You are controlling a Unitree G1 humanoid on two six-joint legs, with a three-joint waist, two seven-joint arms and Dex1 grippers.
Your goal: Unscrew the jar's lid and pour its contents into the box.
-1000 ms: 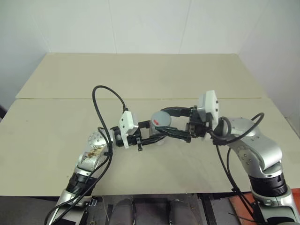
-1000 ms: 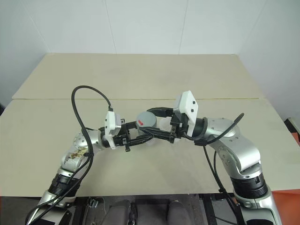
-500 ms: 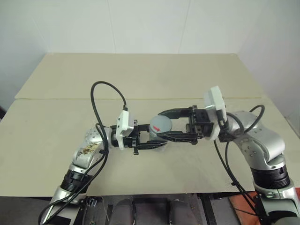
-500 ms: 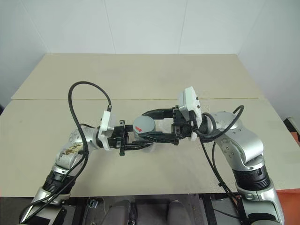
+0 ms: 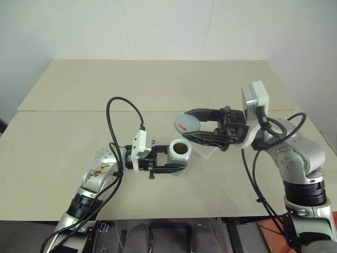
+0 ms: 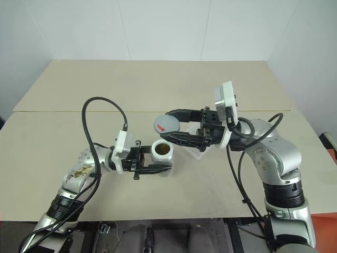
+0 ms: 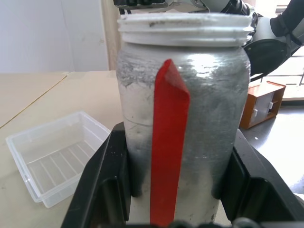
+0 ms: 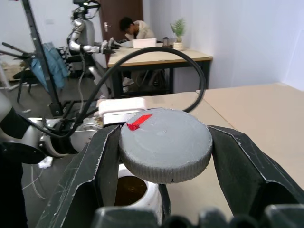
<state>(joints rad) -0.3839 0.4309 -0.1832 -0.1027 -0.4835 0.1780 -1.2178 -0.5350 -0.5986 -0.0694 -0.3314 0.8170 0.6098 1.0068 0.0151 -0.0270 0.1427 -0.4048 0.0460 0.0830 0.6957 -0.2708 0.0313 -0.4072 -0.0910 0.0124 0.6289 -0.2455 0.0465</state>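
The left gripper (image 5: pixel 176 167) is clamping the open jar (image 5: pixel 179 153); the right gripper (image 5: pixel 190 125) is holding the lid (image 5: pixel 184 124) just above, box (image 7: pixel 52 156) nearby.

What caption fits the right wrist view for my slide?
Right hand holds the unscrewed lid above the open jar, which shows brown contents.

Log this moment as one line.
left gripper: shut on jar | right gripper: shut on lid, off jar | box: empty
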